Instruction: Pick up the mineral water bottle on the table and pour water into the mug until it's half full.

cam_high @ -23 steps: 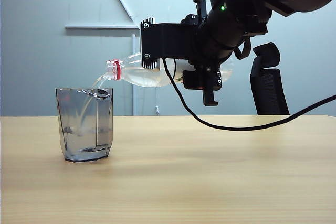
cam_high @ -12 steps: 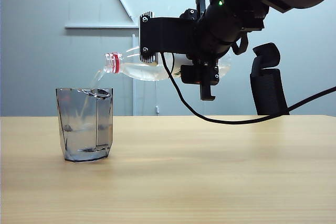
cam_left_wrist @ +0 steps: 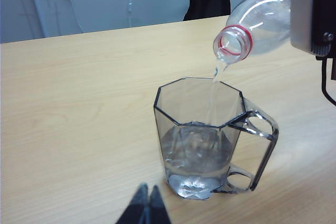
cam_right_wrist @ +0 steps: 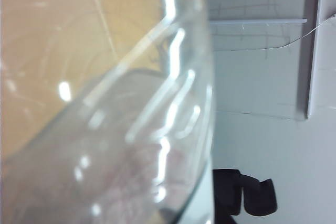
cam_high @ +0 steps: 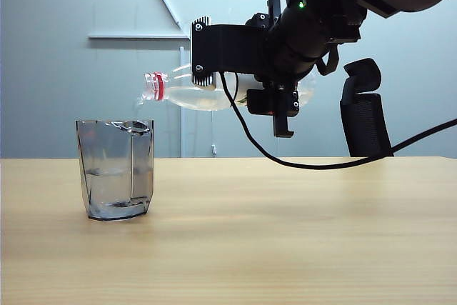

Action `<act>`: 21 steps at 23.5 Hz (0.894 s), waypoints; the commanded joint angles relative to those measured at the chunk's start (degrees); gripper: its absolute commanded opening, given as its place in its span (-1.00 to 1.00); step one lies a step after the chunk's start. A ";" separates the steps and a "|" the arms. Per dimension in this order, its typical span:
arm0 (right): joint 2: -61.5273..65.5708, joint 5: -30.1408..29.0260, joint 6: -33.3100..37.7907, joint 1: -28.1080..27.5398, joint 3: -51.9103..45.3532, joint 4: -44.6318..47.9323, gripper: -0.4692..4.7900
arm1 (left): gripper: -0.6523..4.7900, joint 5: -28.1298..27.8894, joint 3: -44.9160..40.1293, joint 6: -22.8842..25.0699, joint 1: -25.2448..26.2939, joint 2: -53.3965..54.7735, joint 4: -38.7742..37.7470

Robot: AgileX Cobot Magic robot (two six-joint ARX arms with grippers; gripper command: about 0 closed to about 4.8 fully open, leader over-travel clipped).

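The right hand (cam_high: 275, 105) was clamped round the body of the mineral water bottle (cam_high: 187, 95), which lay nearly level in the air at about one o'clock from the mug (cam_high: 116, 169), its open neck just above the rim. In the left wrist view a thin thread of water (cam_left_wrist: 214, 93) ran down into the mug; from the side none showed. The mug stood on the table (cam_high: 285, 233), roughly a third to half full, I judged.

The left hand (cam_left_wrist: 146, 205) hung low near the mug, fingertips together.

The bottle looked light, thin-walled and easily squashed, best gripped mid-body. The mug seemed rigid, heavier, possibly slippery. The bottle's label stayed hidden behind the hand.
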 commanded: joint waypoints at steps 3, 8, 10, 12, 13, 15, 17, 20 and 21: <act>-0.50 -0.13 4.02 0.11 0.48 1.25 0.13 | -0.77 0.22 0.15 -0.17 0.00 0.09 0.74; -0.50 -0.11 8.02 0.15 0.46 0.74 0.13 | -0.77 0.24 0.15 -0.17 0.00 0.09 0.74; -0.50 -0.13 9.14 0.17 0.46 0.74 0.13 | -0.77 0.24 0.15 -0.17 0.00 0.09 0.74; -0.50 -0.13 11.61 0.57 0.46 0.76 0.13 | -0.77 0.24 0.15 -0.17 0.00 0.09 0.76; -0.50 -0.33 13.57 0.76 0.46 0.76 0.13 | -0.77 0.24 0.15 -0.17 0.00 0.09 0.76; -0.50 -0.57 17.59 1.03 0.46 0.74 0.14 | -0.77 0.24 0.15 -0.17 0.00 0.09 0.74; -0.50 -0.59 21.07 1.55 0.46 0.74 0.14 | -0.77 0.24 0.15 -0.17 0.00 0.09 0.74; -0.50 -0.81 28.81 1.81 0.46 0.96 0.14 | -0.77 0.24 0.15 -0.17 0.02 0.09 0.74; -0.50 -0.76 32.20 1.95 0.46 0.96 0.14 | -0.77 0.24 0.15 -0.17 0.02 0.09 0.76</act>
